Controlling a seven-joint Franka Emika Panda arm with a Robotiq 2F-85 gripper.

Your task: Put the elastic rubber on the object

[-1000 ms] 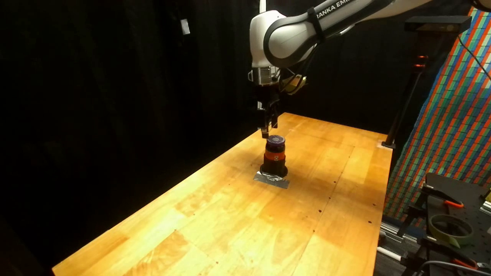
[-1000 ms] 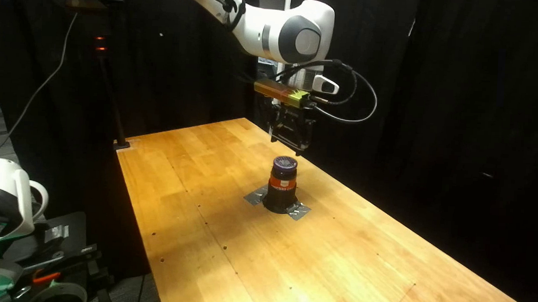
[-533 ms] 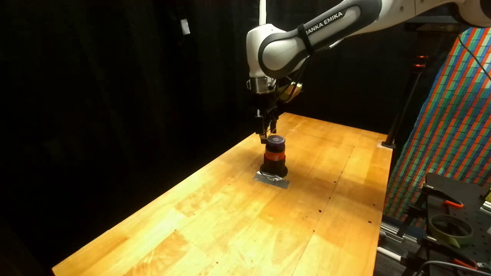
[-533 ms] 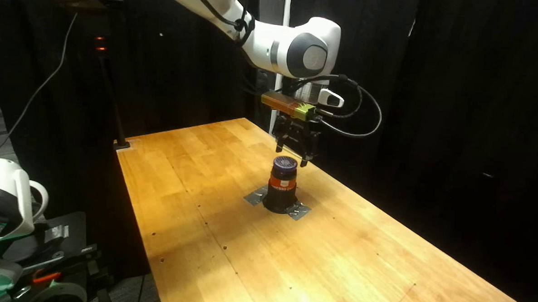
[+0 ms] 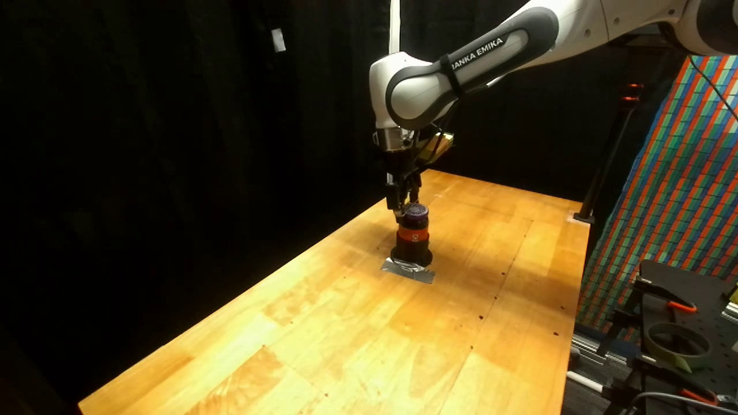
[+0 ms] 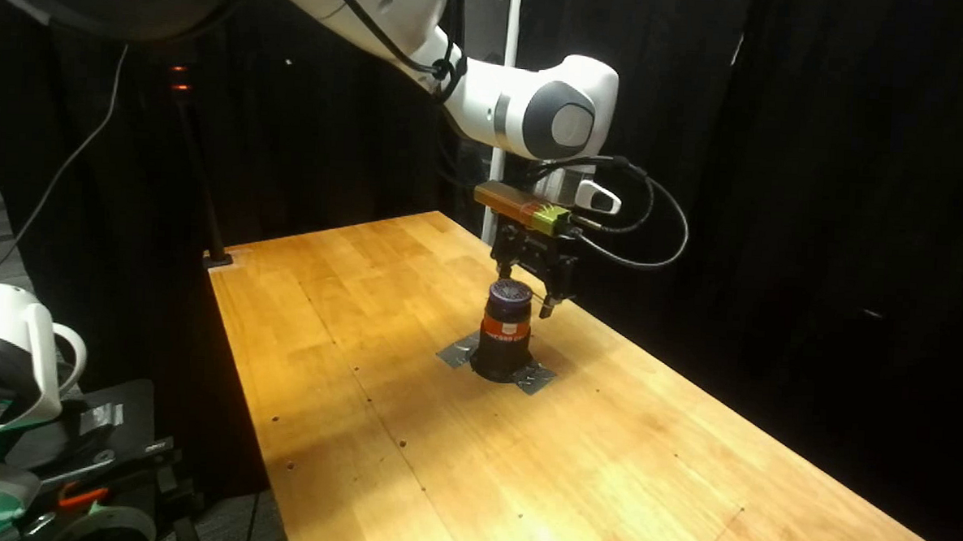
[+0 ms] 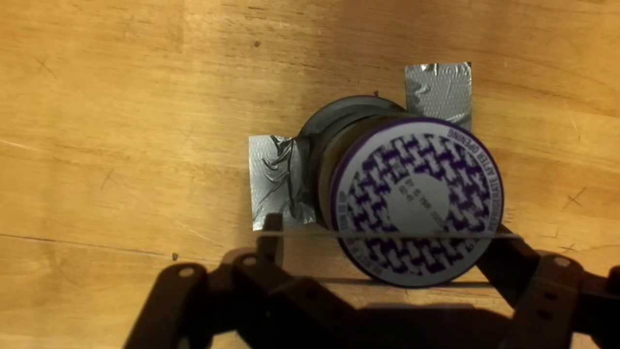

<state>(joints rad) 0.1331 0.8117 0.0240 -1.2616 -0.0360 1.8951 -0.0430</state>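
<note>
A: Where is the jar [image 6: 505,328], and why is it fixed so?

B: It is stood upright in a black sleeve [image 6: 500,358] on the wooden table [image 5: 346,323]. In the wrist view the sleeve's foot is overlapped by grey tape [image 7: 271,179], one strip at nine o'clock from the purple-and-white lid [image 7: 417,201], another strip [image 7: 438,92] just past twelve. It is presumably taped so that no tug can topple the jar.

A: And the gripper [image 6: 525,293]?

B: It is spread wide, with the fingertips [image 7: 272,225] set on either side of the lid, toward half past eight and four o'clock in that view. Nothing solid is pinched between them; the elastic [image 7: 390,235] is stretched from one to the other as a pale strand. The spread is likely wanted to keep it taut, with room for the lid.

A: Is the jar ringed yet?

B: Apparently not. The strand is seen crossing the lid on the six o'clock side of centre; contact cannot be told. A darker line [image 7: 344,281] is seen by the six o'clock edge, perhaps its second strand. The lid is placed nearer the four o'clock finger, so a bump there is to be feared. By judgement, one strand must be carried past the twelve o'clock rim before the elastic can be seated.
</note>
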